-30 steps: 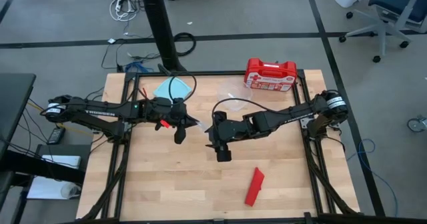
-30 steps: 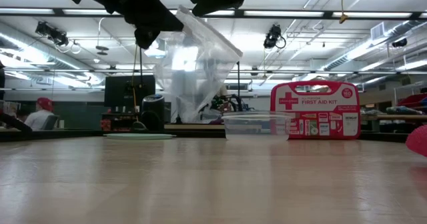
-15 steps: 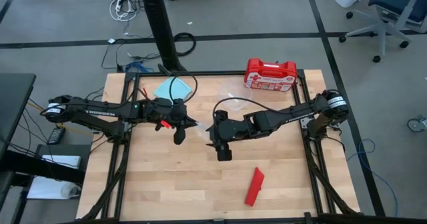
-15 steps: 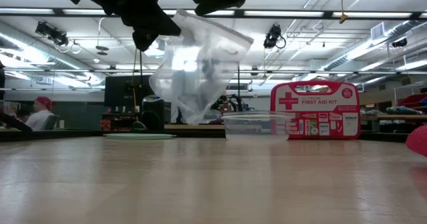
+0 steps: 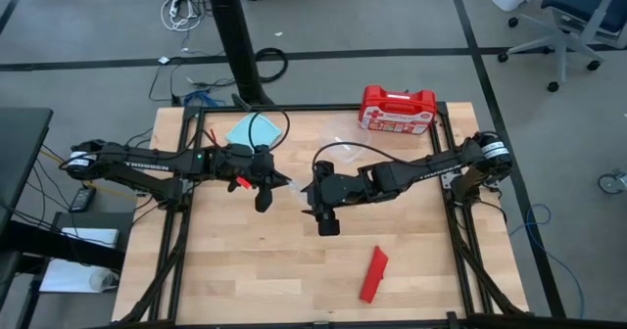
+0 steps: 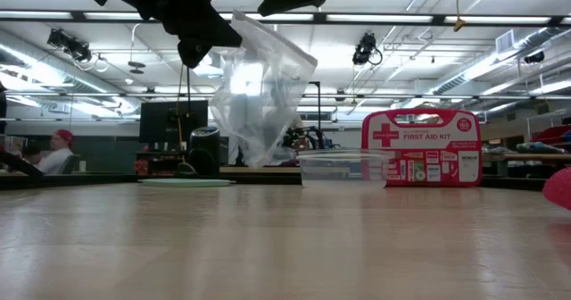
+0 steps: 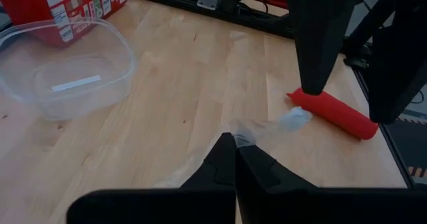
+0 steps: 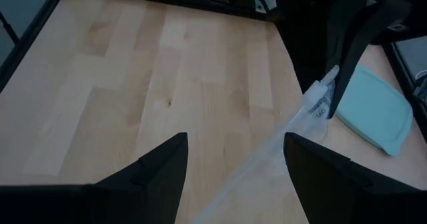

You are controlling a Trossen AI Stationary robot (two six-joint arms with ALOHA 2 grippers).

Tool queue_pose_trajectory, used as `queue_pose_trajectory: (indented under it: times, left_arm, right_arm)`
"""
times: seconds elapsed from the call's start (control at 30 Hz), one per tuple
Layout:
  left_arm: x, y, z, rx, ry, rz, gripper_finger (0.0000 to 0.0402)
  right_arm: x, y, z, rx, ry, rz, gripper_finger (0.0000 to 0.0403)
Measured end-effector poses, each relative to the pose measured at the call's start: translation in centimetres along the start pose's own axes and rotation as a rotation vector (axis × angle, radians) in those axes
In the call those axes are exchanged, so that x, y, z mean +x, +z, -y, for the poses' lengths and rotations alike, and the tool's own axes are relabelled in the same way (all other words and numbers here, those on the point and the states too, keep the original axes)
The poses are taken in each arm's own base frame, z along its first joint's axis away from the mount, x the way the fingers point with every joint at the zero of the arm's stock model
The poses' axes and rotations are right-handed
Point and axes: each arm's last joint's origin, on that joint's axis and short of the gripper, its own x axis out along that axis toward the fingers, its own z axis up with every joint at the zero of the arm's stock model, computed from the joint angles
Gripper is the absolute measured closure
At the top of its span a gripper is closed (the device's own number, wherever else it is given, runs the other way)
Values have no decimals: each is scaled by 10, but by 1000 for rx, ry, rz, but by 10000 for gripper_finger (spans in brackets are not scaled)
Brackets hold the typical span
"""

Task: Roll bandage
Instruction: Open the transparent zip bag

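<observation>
High view: soft red bandage roll, cylinder, long axis slanted toward table's near edge, near-right on pale wood | low view: clear crinkly plastic bag hangs | left wrist: left gripper pressed together, pinching bag corner | right wrist: right gripper spread, empty.

Landmark: clear plastic bag, hanging above mid-table. Beneath it, bare wood; low passage open. Behind it: clear container, first-aid case, teal lid block the far edge. Both arms flank it. Bandage lies well apart, toward the near edge.
</observation>
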Motion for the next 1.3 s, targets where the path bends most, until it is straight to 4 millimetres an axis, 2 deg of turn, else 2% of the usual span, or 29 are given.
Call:
queue_pose_trajectory:
  times: [0.57, 1.3]
  left_arm:
    - [0, 0, 0, -13, 7, 6, 401]
    - [0, 5, 2, -21, -31, 49, 401]
  right_arm:
    - [1, -1, -12, -34, 34, -5, 158]
    - [3, -3, -1, -32, 9, -26, 158]
